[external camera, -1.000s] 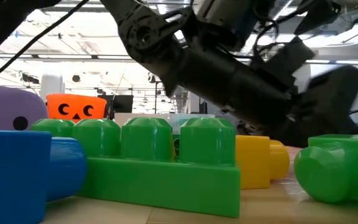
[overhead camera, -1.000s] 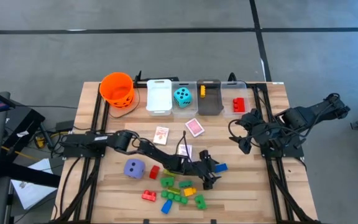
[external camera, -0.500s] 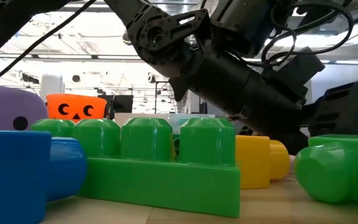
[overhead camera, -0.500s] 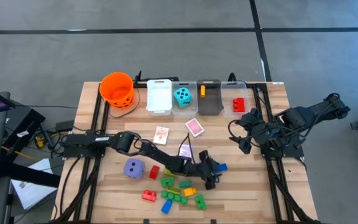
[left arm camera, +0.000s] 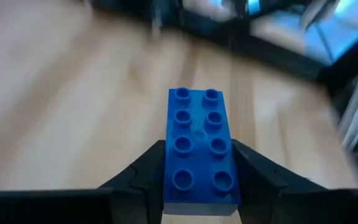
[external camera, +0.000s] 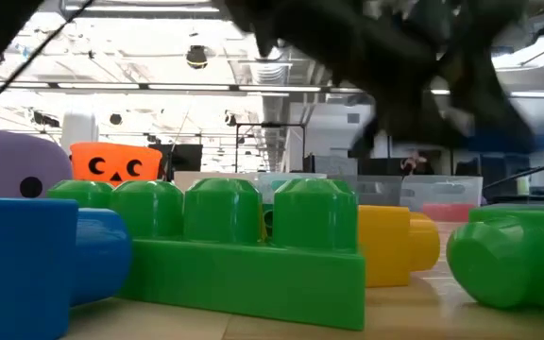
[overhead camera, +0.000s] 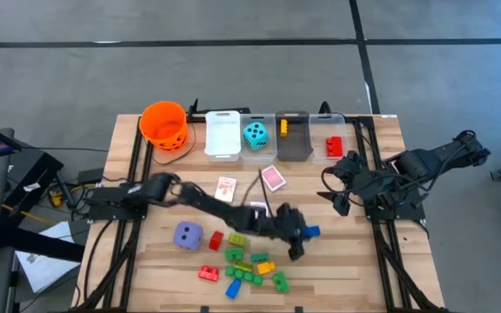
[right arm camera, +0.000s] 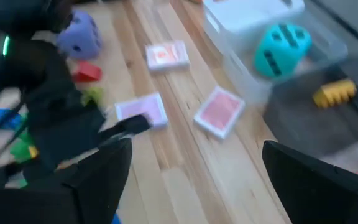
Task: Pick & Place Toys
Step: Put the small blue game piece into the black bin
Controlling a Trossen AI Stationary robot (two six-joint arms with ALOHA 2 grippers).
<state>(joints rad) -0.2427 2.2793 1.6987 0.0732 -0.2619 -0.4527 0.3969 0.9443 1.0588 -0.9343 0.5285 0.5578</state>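
My left gripper is shut on a blue eight-stud brick, which also shows in the high view as the blue brick right of the middle of the table. Below it lies a loose heap of green, yellow, red and blue bricks. A purple die rests on the wood to the left. Three pink-backed cards lie flat farther back. My right gripper stands open above the table's right side, holding nothing. My left gripper pinches the blue brick's two long sides between its two fingers, at the end nearest the wrist. The fingers slant downward and run along the brick, which sticks out ahead of them. It sits studs up, clear of the wood.
Along the far edge stand an orange bucket, a white bin, a clear bin holding a teal die, a grey bin holding a yellow brick, and a red brick.
My left gripper has risen from the table with the blue brick, which is now lifted clear; in the low view the arm has gone up out of the middle of the picture. The loose bricks and die have stayed put.
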